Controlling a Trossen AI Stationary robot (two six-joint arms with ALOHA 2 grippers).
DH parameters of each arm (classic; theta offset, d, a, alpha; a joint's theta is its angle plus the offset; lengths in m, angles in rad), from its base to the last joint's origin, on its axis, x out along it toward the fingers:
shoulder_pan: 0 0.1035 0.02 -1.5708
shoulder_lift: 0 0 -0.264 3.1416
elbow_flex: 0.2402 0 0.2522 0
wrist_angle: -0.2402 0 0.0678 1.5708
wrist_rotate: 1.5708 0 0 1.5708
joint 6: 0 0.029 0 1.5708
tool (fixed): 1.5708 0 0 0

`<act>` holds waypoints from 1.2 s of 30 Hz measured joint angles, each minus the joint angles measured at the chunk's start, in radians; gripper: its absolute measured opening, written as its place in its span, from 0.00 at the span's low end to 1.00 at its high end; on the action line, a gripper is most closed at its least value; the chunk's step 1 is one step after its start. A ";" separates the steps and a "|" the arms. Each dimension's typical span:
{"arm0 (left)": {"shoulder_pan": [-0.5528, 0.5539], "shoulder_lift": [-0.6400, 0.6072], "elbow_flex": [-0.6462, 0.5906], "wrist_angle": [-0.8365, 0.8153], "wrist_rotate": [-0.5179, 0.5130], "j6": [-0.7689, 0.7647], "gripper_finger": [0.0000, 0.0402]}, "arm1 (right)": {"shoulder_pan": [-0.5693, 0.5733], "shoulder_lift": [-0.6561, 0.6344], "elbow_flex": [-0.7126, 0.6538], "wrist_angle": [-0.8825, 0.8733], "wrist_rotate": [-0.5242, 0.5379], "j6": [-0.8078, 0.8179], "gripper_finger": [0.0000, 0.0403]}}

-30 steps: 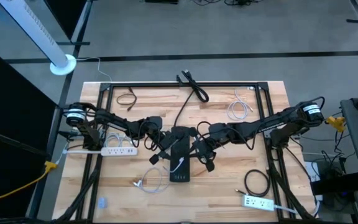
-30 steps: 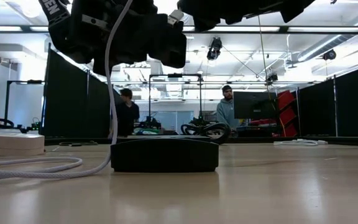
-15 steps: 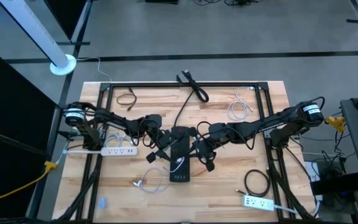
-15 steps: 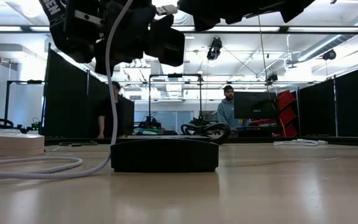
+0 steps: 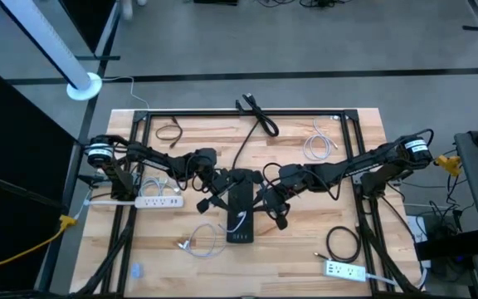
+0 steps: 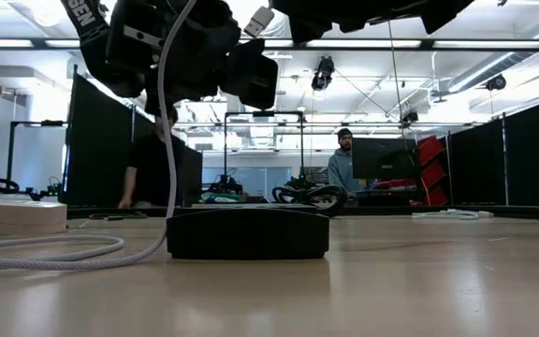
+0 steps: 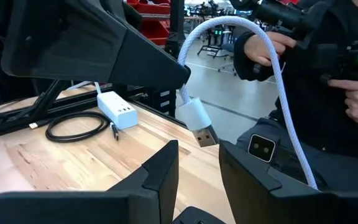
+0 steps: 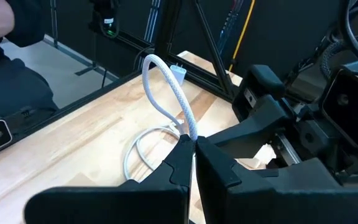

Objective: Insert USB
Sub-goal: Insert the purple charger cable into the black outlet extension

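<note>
Right wrist view: right hand (image 8: 193,144) pinching white cable (image 8: 166,96).

Left hand (image 5: 214,190) slightly farther up-table beside the black hub (image 5: 240,218); background person (image 6: 152,164) farther left.

The hub (image 5: 240,213) lay at the middle of the desk (image 5: 305,249), between both arms. One power strip (image 5: 158,201) lay left of it, another (image 5: 343,270) near the front right corner.
</note>
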State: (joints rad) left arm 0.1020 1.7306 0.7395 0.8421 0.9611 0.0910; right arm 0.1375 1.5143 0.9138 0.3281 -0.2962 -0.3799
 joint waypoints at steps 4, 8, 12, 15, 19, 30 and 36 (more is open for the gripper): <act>0.000 0.000 0.000 0.000 -0.032 0.000 0.26 | 0.000 0.000 0.004 0.030 -0.001 -0.016 0.00; -0.001 0.000 0.000 0.003 -0.046 -0.001 0.26 | 0.000 0.000 0.005 0.052 -0.027 -0.016 0.00; -0.003 0.000 0.004 0.004 -0.046 -0.015 0.26 | 0.000 0.006 0.005 0.051 -0.027 -0.006 0.00; -0.011 0.000 0.009 0.004 -0.046 -0.021 0.26 | -0.001 0.020 0.005 0.048 -0.019 -0.006 0.00; -0.031 0.000 0.018 0.004 -0.046 -0.023 0.26 | -0.005 0.041 0.005 0.052 -0.018 -0.006 0.00; -0.044 0.000 0.019 -0.005 -0.056 -0.031 0.26 | -0.007 0.047 0.009 0.052 0.038 -0.025 0.00; -0.044 0.000 0.019 -0.004 -0.062 -0.031 0.26 | -0.007 0.046 0.015 0.053 0.037 -0.025 0.00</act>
State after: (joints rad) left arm 0.0578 1.7302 0.7582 0.8379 0.8989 0.0601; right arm 0.1303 1.5603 0.9288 0.3813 -0.2588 -0.4046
